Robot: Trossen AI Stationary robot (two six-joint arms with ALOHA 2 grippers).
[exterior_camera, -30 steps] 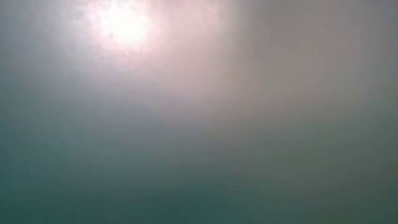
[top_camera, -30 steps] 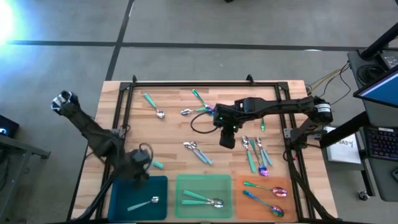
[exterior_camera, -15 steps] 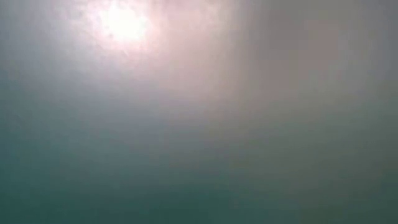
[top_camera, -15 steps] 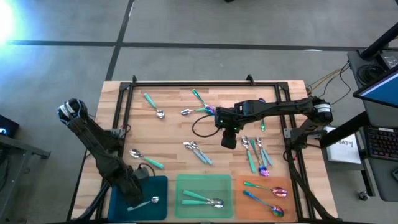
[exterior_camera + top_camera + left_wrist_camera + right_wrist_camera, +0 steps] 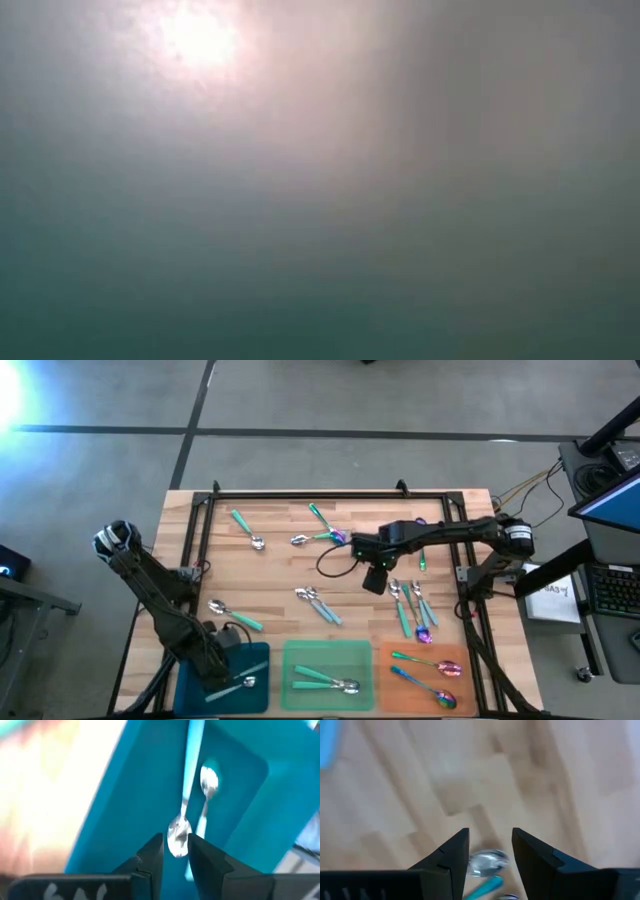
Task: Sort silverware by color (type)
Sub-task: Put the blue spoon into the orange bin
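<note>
My left gripper (image 5: 222,672) (image 5: 176,852) hangs over the blue tray (image 5: 258,656) and is part open above a pale-blue-handled spoon (image 5: 192,755). A second such spoon (image 5: 207,780) (image 5: 242,682) lies flat in that tray. My right gripper (image 5: 377,578) (image 5: 490,847) stands open over the table's middle. A silver spoon bowl (image 5: 488,860) and a teal handle tip (image 5: 485,887) show below its fingers, at the edge of a spoon cluster (image 5: 412,605). The low view shows only haze. My left gripper has let go of the spoon, and its silver bowl (image 5: 178,834) lies below the two fingertips. The handle points straight away from the fingers in the blue tray. Whether the handle rests on the tray floor I cannot tell.
The green tray (image 5: 300,656) holds teal-handled spoons, and the orange tray (image 5: 458,652) holds two iridescent ones. Loose spoons lie at the far left (image 5: 246,528), far middle (image 5: 322,528), centre (image 5: 318,604) and beside the left arm (image 5: 234,616). A black frame (image 5: 300,493) borders the table.
My left gripper has travelled from the spoon on the table's left part toward the near edge and now hangs over the blue tray. That teal-handled spoon stayed where it lay. My right gripper has shifted a little toward the table's right, nearer the spoon cluster.
</note>
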